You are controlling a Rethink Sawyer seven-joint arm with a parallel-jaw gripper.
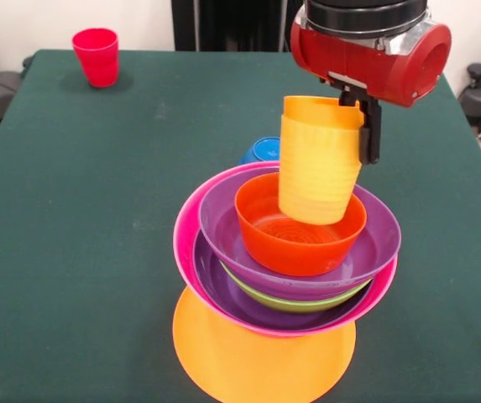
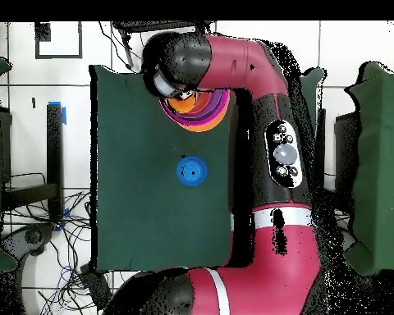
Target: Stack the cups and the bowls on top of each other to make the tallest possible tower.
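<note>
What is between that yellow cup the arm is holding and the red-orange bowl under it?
Nothing visible. The gripper holds the yellow cup right above the red-orange bowl topping the tower; that bowl looks empty. The blue bowl sits behind, out of the way.

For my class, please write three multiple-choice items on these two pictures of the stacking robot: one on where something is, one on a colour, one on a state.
1. Where is the red cup?
A. On the tower
B. Alone at a far table corner
C. Inside the blue bowl

2. What colour is the topmost bowl in the tower?
A. Red-orange
B. Lime green
C. Pink

3. What is the pincer doing?
A. Hanging empty
B. Gripping a purple bowl
C. Holding nested yellow cups over the tower

Answers: 1 B, it stands apart by the table edge. 2 A, it sits in the purple bowl. 3 C, a finger clamps the cups' rim.
</note>
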